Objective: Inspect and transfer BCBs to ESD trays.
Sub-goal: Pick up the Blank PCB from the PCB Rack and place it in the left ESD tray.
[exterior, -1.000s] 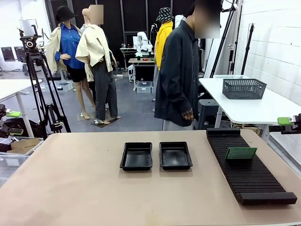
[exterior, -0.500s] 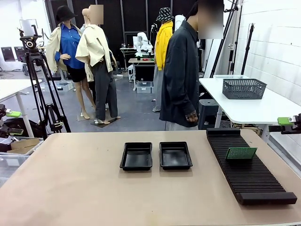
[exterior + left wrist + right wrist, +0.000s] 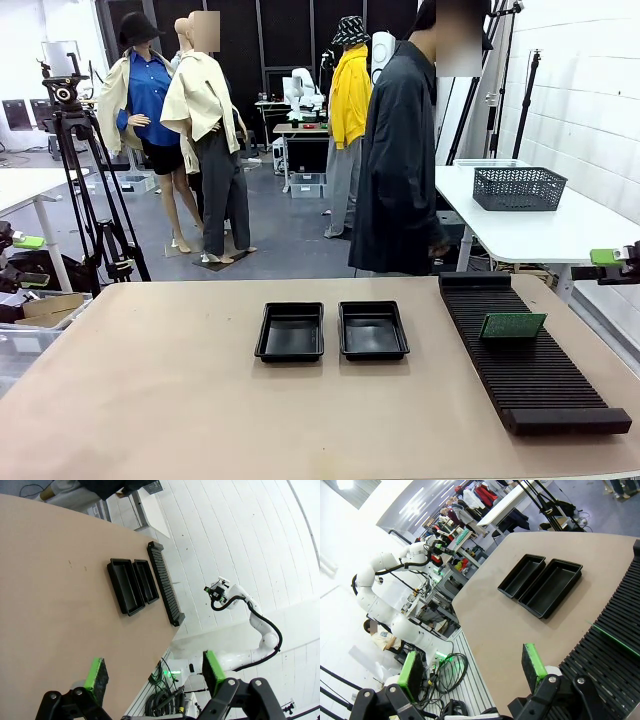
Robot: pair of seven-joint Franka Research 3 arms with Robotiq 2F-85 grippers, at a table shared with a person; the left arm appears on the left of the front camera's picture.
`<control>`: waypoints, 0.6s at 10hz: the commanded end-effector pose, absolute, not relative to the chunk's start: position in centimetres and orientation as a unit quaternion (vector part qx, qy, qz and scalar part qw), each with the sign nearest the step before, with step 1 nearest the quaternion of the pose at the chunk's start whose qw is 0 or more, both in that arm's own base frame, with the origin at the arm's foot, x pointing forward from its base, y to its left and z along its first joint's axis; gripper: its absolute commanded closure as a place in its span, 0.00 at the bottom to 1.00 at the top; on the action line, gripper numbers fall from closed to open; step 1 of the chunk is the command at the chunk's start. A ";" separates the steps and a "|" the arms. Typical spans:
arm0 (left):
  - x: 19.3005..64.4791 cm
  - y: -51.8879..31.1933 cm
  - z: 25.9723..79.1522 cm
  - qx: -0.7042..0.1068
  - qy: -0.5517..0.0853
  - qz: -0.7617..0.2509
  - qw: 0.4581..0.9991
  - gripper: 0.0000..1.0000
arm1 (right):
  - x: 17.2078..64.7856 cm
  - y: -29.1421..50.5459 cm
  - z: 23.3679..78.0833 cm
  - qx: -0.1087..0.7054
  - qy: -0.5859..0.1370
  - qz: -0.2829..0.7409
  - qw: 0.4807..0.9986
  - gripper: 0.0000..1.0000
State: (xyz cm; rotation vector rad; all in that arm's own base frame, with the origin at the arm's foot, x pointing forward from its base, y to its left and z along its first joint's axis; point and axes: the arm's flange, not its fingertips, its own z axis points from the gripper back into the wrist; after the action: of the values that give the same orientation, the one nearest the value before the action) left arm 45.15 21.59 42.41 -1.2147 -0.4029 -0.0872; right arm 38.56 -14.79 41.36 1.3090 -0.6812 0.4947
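Left tool (image 3: 154,670) and right tool (image 3: 471,667) wide open, empty; thin green BCB (image 3: 512,325) on edge in ribbed rack (image 3: 530,375).

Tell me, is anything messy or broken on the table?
Nothing stands out. The two trays sit empty, straight and side by side on the table. One green board stands on edge in the rack. No spills or damage show.
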 end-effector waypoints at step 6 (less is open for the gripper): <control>45.1 21.6 42.5 -0.565 -0.184 -0.033 0.804 0.00 | 38.4 -14.7 41.3 0.595 -0.303 0.220 0.712 0.00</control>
State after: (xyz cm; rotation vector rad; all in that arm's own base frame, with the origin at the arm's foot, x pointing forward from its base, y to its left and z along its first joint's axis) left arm 45.15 21.59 42.41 -1.2147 -0.4029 -0.0872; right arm 38.56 -14.79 41.36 1.3090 -0.6812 0.4947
